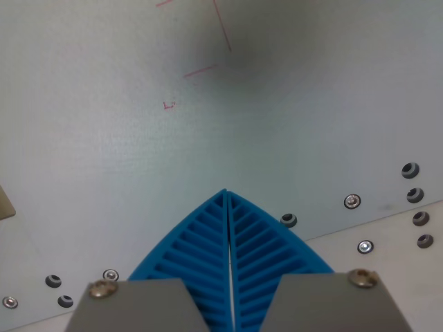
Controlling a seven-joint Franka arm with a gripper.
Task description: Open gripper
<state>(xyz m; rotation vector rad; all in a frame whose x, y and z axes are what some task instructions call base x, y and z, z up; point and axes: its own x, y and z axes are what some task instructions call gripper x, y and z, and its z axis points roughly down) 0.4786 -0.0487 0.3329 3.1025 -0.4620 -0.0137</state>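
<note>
My gripper [228,194] fills the bottom middle of the wrist view. Its two blue ribbed fingers [197,242] meet along a thin centre line, tips touching. It is shut and nothing shows between the fingers. The grey finger mounts [138,304] with brass screws sit at the bottom edge. The gripper hangs above a pale grey-white table surface [138,138].
Thin red marking lines [221,28] are drawn on the table at the top middle. Several screws and holes [415,194] line the plate edge at the right and at the lower left [59,290]. A beige object's corner [5,204] shows at the left edge.
</note>
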